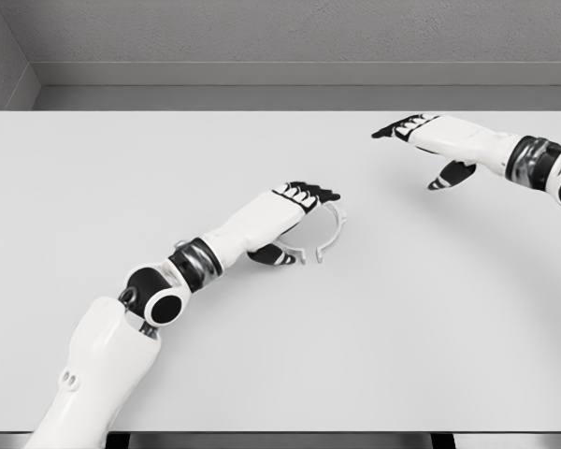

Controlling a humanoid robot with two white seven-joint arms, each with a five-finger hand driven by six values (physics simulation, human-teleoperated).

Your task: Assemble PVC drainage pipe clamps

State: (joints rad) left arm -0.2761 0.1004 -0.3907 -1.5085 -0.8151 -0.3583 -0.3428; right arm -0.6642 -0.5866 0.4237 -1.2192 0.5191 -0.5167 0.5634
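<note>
A thin white open ring, a pipe clamp (329,236), lies flat on the white table (402,327) near the middle. My left hand (299,210) reaches over the clamp's left half, its dark fingertips (320,196) stretched above the far rim and its thumb (271,256) low at the near rim. The fingers look extended, and I cannot see a firm grip on the ring. My right hand (421,140) hovers at the far right, palm down, fingers spread, holding nothing. It is well apart from the clamp.
A grey wall runs behind the table's far edge (280,112). The table's near edge (355,433) shows at the bottom of the picture.
</note>
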